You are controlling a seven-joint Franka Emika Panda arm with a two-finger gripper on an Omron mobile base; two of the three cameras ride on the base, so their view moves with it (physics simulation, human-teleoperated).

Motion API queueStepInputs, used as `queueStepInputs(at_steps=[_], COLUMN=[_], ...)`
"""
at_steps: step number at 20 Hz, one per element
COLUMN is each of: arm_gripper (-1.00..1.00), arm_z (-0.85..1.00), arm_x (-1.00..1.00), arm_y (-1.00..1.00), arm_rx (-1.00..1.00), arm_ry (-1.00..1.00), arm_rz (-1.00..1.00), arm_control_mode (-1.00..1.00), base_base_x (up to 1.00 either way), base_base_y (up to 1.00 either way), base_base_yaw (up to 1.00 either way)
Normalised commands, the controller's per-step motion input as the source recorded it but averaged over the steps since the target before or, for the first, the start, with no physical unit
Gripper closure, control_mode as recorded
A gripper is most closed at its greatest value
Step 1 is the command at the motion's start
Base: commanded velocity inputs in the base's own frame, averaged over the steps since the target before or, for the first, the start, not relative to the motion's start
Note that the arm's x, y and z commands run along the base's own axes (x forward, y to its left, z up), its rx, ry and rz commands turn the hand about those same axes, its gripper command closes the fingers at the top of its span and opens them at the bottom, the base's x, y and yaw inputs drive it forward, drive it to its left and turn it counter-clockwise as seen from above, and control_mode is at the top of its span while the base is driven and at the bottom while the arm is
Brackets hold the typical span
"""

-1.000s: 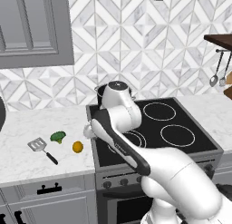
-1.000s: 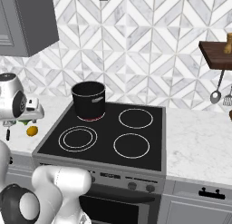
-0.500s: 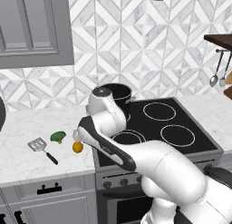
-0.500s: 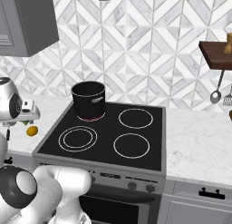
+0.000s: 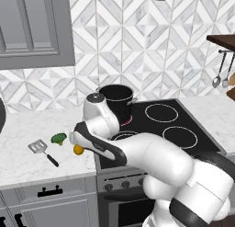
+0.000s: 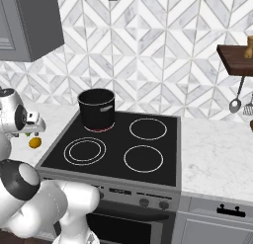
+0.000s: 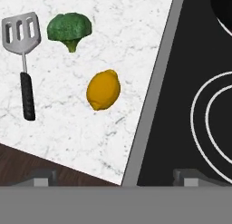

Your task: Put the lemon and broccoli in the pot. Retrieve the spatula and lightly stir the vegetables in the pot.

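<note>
Marble counter (image 7: 68,128) holds the lemon (image 7: 103,90) between and beyond the spread-wide end effector (image 7: 113,175) tips.

On the counter (image 7: 68,128) left of the stove (image 7: 181,105), lemon (image 7: 103,90) lies nearest it, broccoli (image 7: 69,30) and spatula (image 7: 21,51) farther.

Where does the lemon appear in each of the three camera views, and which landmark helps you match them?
Left base view: lemon on the counter left of centre, partly behind the arm.
Right base view: far left edge, beside the stove.
Hand view: centre.
Shared landmark: the stove's left edge.
</note>
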Motion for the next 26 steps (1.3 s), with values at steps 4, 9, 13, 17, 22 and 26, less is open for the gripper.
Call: queueStepInputs(at_steps=[4,9,13,17,22,26], arm_gripper=[-1.0,-1.0,-1.0,-1.0,-1.0,-1.0], arm_z=[-0.09,-0.22,-0.28,-0.14,0.0,-0.12], arm_x=[0.06,0.18,0.24,0.25,0.32,0.25], arm_y=[0.21,0.15,0.01,0.03,0.07,0.12], arm_rx=[0.0,0.0,0.0,0.0,0.0,0.0], arm_ry=[0.0,0.0,0.0,0.0,0.0,0.0], arm_rz=[-0.11,-0.11,-0.08,-0.04,-0.01,0.0], arm_control_mode=[-1.0,-1.0,-1.0,-1.0,-1.0,-1.0], base_base_x=[0.0,0.0,0.0,0.0,0.0,0.0], base_base_y=[0.0,0.0,0.0,0.0,0.0,0.0], base_base_yaw=[0.0,0.0,0.0,0.0,0.0,0.0])
